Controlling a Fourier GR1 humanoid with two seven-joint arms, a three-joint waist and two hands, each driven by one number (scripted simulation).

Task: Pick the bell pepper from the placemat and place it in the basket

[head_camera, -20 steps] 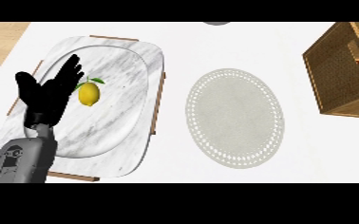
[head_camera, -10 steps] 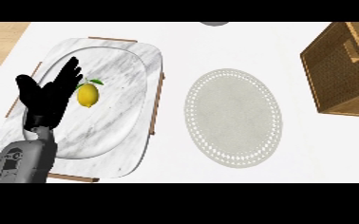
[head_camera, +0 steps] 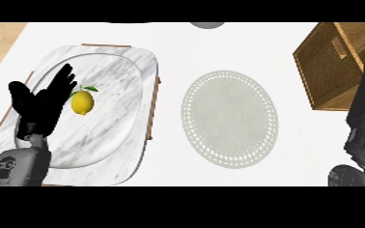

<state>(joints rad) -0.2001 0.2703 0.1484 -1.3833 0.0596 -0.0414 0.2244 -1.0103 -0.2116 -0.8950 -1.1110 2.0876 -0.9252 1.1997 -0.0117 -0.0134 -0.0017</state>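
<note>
White counter (head_camera: 214, 43), unmarked basket (head_camera: 335, 67), placemat (head_camera: 230, 117)

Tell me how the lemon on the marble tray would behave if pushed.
The lemon is rounded and oval, so it would probably roll or wobble rather than slide straight. The marble tray looks smooth, so little would slow it. Its raised rim might stop it. It looks stiff, not fragile.

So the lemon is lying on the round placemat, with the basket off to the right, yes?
Not quite. The head view shows the lemon lying on the marble tray at the left; nothing lies on the round placemat. The basket is indeed at the right.
</note>
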